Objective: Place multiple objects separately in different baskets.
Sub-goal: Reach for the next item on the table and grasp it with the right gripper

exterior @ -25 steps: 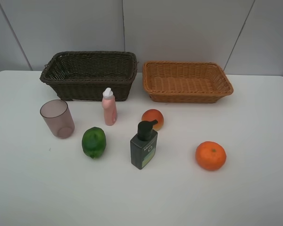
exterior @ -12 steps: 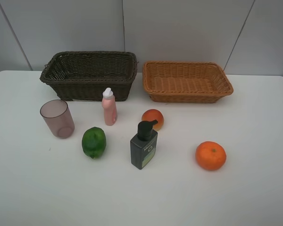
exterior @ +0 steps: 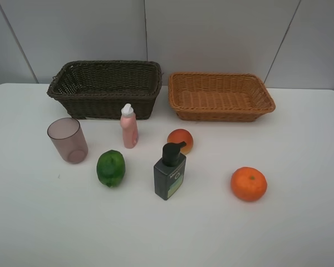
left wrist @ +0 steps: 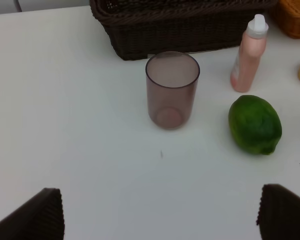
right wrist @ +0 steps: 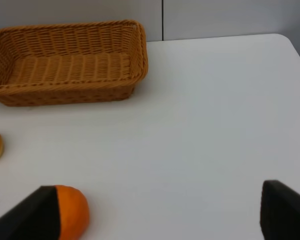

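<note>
White flat table [exterior: 33, 222] is carrying a round orange fruit [exterior: 248, 183] at right; left pincer [left wrist: 160, 210] and right pincer [right wrist: 160, 210] are gaping, empty.

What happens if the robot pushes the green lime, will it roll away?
Probably yes: the lime is round and lies loose on the flat white table, so a nudge would likely roll it. Its egg-like shape may make it wobble off course. The skin looks smooth, so it could slip in a loose pinch.

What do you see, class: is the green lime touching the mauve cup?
Apart. The left wrist view shows bare white table between the mauve cup and the green lime. The exterior high view shows the same gap.
</note>
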